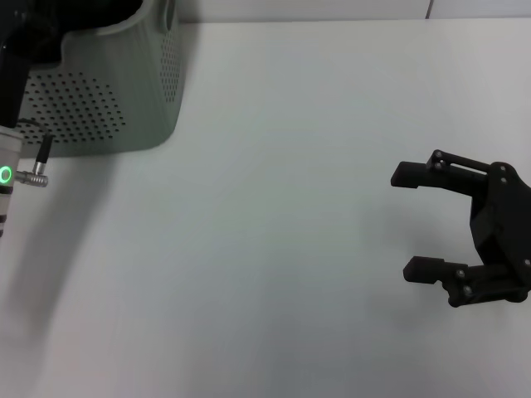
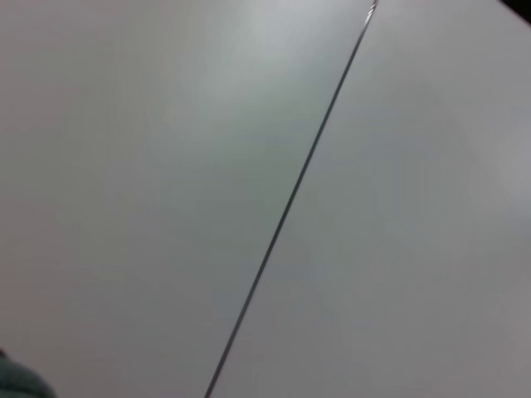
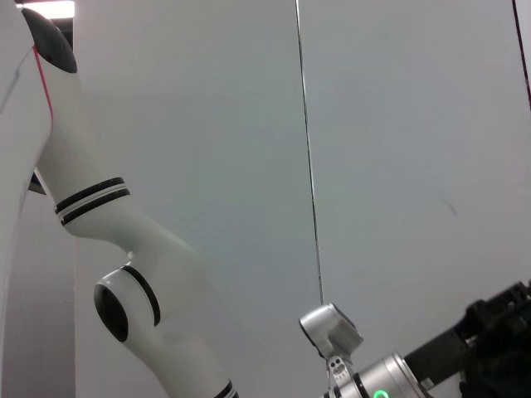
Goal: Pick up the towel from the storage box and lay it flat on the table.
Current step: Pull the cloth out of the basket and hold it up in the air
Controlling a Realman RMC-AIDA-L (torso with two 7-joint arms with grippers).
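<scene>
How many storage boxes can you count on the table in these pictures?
1. The storage box stands at the far left corner of the table, by the left arm. Its inside is hidden, and more could lie outside the view.

White table [image 1: 274, 249] bare across the middle, storage box [image 1: 124, 91] blocking far left corner, right tool [image 1: 415, 222] spread at right

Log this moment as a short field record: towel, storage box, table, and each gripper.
towel: not visible in any view
storage box: far left of the table, perforated walls, inside hidden from the head view
table: white, bare around the box
left gripper: partly in view; left arm at the left edge, in front of the box
right gripper: open, holding nothing, over the right side of the table, away from the box
</scene>
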